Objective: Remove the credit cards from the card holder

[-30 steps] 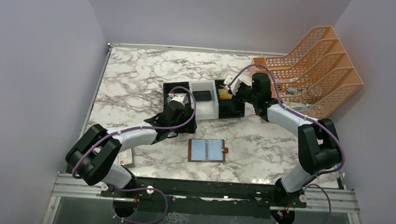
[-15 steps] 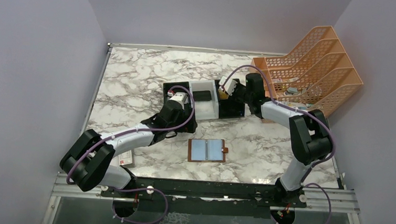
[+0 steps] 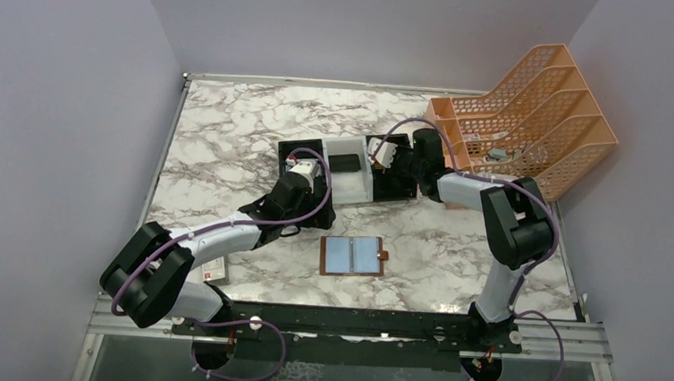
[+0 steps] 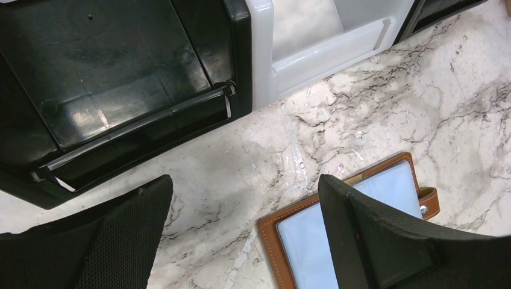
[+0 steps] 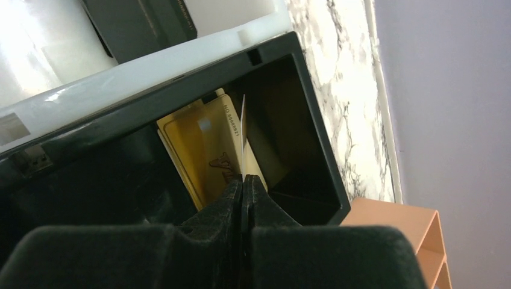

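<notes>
Looking down on a marbled counter (image 3: 230,129), two robot arms reach toward a three-part tray (image 3: 351,191) near its middle, with compartments in black, white and black.

The card holder (image 3: 353,256) lies open and flat on the counter at 6 o'clock from the tray, apart from it. Its blue-grey pockets face up inside a brown leather border, and its snap tab (image 3: 383,256) sticks out at 3 o'clock. Both tools are away from it.

The left tool (image 4: 244,186) hangs near the front edge of the tray's left black compartment. In its wrist view the two fingers are spread wide, with bare marble showing between them. The card holder's corner shows at 5 o'clock, partly behind the right-hand finger.

The right tool (image 5: 243,180) reaches into the tray's right black compartment. Its fingers are pressed together, pinching the lower edge of a thin card (image 5: 243,132) that stands upright and is seen edge-on. A gold card (image 5: 202,150) leans inside the same compartment, just at 9 o'clock from the pinched one. A dark card (image 3: 344,163) lies flat in the white middle compartment.

An orange file rack (image 3: 536,106) stands at the counter's 2 o'clock corner, beyond the right arm.
</notes>
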Robot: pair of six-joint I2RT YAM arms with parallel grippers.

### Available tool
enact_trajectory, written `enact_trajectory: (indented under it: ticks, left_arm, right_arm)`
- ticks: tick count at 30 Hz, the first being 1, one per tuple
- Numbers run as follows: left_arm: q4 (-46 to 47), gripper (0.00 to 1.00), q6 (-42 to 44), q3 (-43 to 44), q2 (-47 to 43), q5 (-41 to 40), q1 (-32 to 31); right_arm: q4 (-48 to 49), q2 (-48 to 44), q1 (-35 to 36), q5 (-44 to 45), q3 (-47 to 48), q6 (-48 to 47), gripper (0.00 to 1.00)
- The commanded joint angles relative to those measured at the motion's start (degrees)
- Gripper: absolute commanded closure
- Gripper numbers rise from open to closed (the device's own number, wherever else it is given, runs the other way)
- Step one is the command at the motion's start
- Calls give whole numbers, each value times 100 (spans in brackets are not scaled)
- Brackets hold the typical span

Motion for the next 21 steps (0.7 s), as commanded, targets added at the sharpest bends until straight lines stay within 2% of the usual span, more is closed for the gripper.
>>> enact_trajectory:
  ticks: [1, 8, 15, 21]
  left_arm:
    - [72, 7, 63, -75, -38, 179, 25]
    - [20, 7, 77, -63, -76, 232, 32]
    - [-100, 7, 81, -43, -198, 239, 29]
    - [-138, 7, 60, -72, -271, 272, 32]
  right_arm:
    - [-150, 137, 14, -188, 180, -408, 96]
    - [-589, 97, 21, -433, 292, -343, 80]
    - [-556, 245, 24, 9, 404, -269, 79]
    - [-593, 226, 24, -34, 412, 19, 72]
